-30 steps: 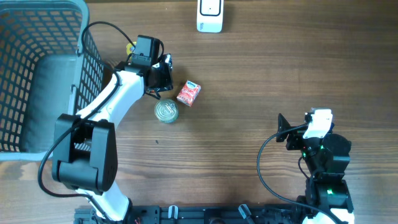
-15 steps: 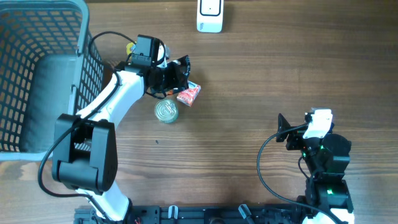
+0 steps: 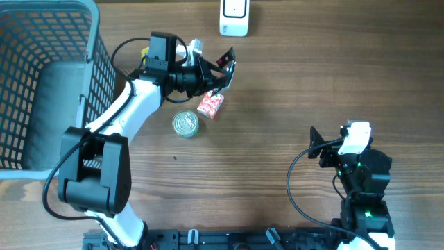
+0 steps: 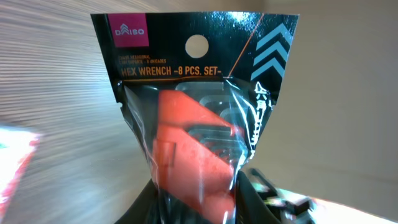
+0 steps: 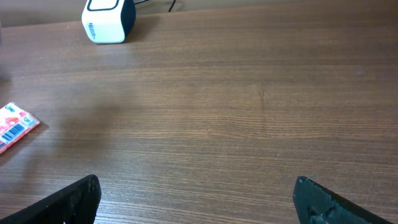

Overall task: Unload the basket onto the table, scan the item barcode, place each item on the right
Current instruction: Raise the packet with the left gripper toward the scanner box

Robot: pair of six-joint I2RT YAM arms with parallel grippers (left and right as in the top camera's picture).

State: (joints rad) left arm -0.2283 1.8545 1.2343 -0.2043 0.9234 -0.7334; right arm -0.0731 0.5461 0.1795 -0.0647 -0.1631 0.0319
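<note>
Pinching the lower end of a hex wrench packet [image 4: 193, 118], the left hand [image 3: 202, 75] held it lifted above the desk [image 3: 291, 90], a little short of the white scanner [image 3: 234, 17]. The right hand [image 5: 196, 196] sat well apart, fingers spread and empty. No barcode showed on the printed front facing the wrist camera; if it lay on the back, a scan would probably miss unless the packet was turned. The glossy film might also slip. Its long axis ran outward from the hand, hang-hole end leading, slanting toward the scanner's side.
</note>
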